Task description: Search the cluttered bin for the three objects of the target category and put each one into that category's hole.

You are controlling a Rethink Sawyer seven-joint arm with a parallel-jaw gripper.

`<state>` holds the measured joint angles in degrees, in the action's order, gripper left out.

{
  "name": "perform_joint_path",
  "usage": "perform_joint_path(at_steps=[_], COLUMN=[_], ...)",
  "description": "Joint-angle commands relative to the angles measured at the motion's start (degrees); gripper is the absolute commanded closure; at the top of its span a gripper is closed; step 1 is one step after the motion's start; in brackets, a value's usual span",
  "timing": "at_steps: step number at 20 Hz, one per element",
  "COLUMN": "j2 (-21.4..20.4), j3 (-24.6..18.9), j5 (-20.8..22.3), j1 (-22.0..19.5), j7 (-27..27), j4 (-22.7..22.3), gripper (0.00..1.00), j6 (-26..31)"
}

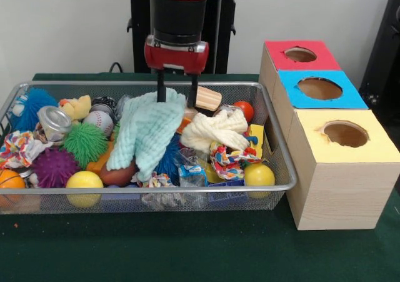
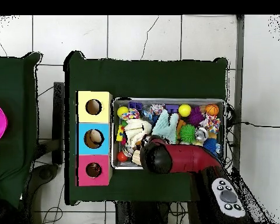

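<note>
Hovering hand (image 1: 177, 89) above mint cloth (image 1: 147, 132)

A wire-mesh metal bin (image 1: 275, 185) with a shiny rim sits on a matt green cloth tabletop (image 1: 187, 251). Inside, a waffle-textured mint cloth (image 1: 147, 132) drapes at centre, with a cream knitted rag (image 1: 215, 129) at its 3 o'clock. A glossy metal can (image 1: 54, 120) lies at 9 o'clock, beside a green spiky rubber ball (image 1: 84, 142) and a purple one (image 1: 53, 166). Smooth yellow balls (image 1: 84, 181) gleam near the front rim. The boxes (image 1: 340, 188) show bare wood-grain sides under matt painted tops.
</note>
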<state>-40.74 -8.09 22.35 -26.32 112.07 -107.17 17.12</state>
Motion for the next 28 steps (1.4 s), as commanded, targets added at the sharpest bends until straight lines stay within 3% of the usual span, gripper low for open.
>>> perform_joint_path(at_steps=[1,5,9,17,22,28], j2=[-8.33,-12.11,-12.74,-6.14,-3.19,-1.73], j3=[-2.88,-5.6,-7.89,-10.05,-10.21,-10.06], j5=[-5.23,-7.07,-7.16,0.29,4.22,7.24], j1=[-5.56,-9.8,-12.41,-17.88,-19.13,-18.55], j7=[0.17,-5.0,-6.82,-11.1,-9.43,-6.38], j4=[-4.06,-4.54,-4.29,-1.06,-0.9,-0.08], gripper=[0.0,0.0,0.0,0.0,0.0,0.0], j6=[11.47,16.65,18.3,14.41,10.0,8.57])
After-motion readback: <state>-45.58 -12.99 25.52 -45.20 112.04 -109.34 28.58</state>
